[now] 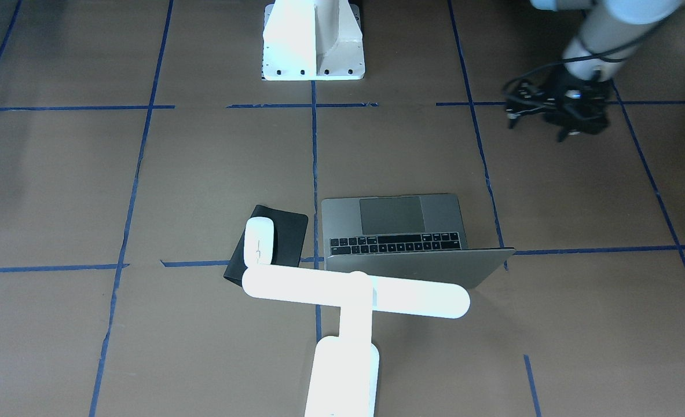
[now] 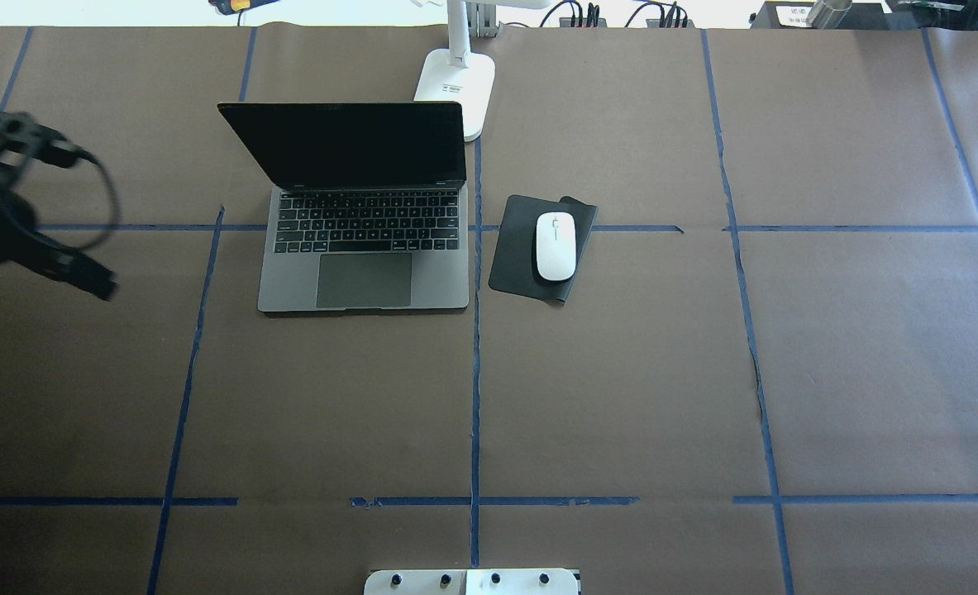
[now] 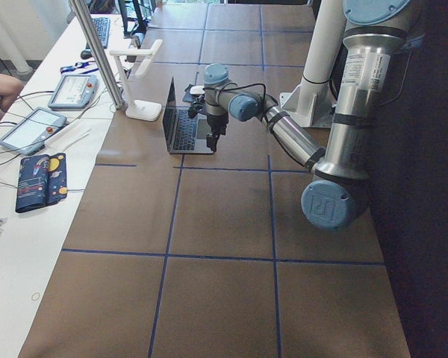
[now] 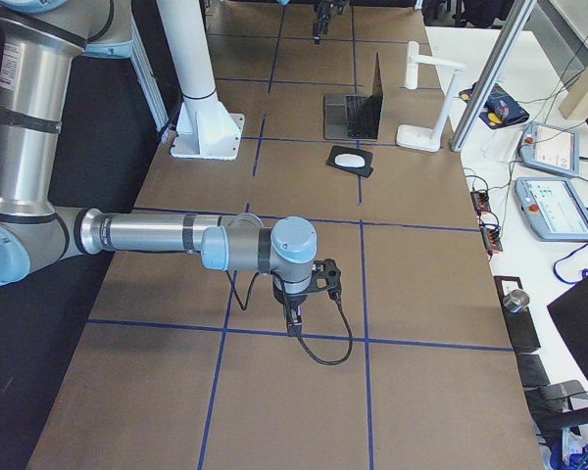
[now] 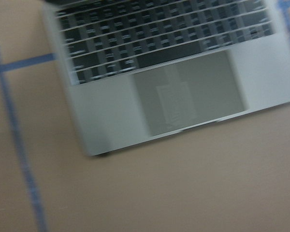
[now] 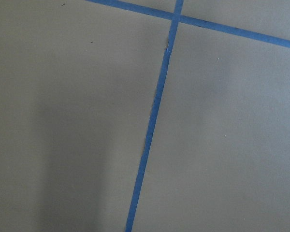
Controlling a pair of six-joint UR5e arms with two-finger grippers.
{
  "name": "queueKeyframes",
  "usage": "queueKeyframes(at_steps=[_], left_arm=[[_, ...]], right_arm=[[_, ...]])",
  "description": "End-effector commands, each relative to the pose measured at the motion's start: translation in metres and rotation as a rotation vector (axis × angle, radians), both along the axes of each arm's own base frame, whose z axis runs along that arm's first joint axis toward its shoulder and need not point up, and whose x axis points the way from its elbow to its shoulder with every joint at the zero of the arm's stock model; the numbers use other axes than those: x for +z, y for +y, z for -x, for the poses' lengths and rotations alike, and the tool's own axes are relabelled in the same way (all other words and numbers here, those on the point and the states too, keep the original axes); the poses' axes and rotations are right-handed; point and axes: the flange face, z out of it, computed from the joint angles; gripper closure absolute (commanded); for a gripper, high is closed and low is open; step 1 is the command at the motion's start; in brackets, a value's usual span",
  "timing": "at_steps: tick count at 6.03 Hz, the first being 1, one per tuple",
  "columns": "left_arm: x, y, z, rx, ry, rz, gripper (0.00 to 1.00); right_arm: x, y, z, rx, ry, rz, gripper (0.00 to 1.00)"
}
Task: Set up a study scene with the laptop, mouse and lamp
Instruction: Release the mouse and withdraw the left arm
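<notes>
The laptop (image 2: 364, 248) stands open in the middle of the table, its screen dark; it also shows blurred in the left wrist view (image 5: 183, 92). The white mouse (image 2: 555, 245) lies on a black pad to its right. The white lamp (image 1: 356, 292) stands behind the laptop with its bar head over its own base (image 2: 455, 83), which is at the far edge. My left gripper (image 2: 83, 274) hangs above the table left of the laptop, blurred, and it is open. My right gripper (image 4: 294, 315) is far to the right, seen only in the exterior right view, open.
The black mouse pad (image 2: 517, 264) lies beside the laptop. The white flared pedestal (image 1: 313, 40) stands at the robot's side of the table. Teach pendants (image 4: 559, 206) and cables lie on the white side table beyond the far edge. Blue tape lines (image 6: 154, 121) cross the brown surface.
</notes>
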Motion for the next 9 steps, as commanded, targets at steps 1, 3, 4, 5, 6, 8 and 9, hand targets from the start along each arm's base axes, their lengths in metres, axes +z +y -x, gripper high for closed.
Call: queueKeyframes(at_steps=[1,3,4,5,6,8,9], left_arm=[[0.096,0.000,0.127,0.000,-0.063,-0.020,0.00],[0.172,0.038,0.207,-0.079,-0.078,0.097,0.00],[0.200,0.059,0.223,-0.119,-0.064,0.175,0.00],[0.226,0.066,0.239,-0.213,-0.049,0.275,0.00],[0.267,0.073,0.240,-0.212,-0.064,0.358,0.00],[0.280,0.076,0.240,-0.214,-0.049,0.375,0.00],[0.273,0.069,0.239,-0.209,-0.042,0.356,0.00]], right_arm=[[0.001,0.001,0.000,-0.003,0.000,-0.001,0.00],[0.001,0.001,0.000,-0.001,0.000,0.000,0.00],[0.001,0.001,0.000,-0.001,0.000,0.000,0.00],[0.001,0.001,0.000,-0.001,0.000,0.000,0.00],[0.000,0.000,0.000,-0.002,-0.001,-0.003,0.00],[-0.001,0.001,0.001,-0.002,-0.015,-0.001,0.00],[-0.001,0.000,0.002,-0.005,-0.017,-0.005,0.00]])
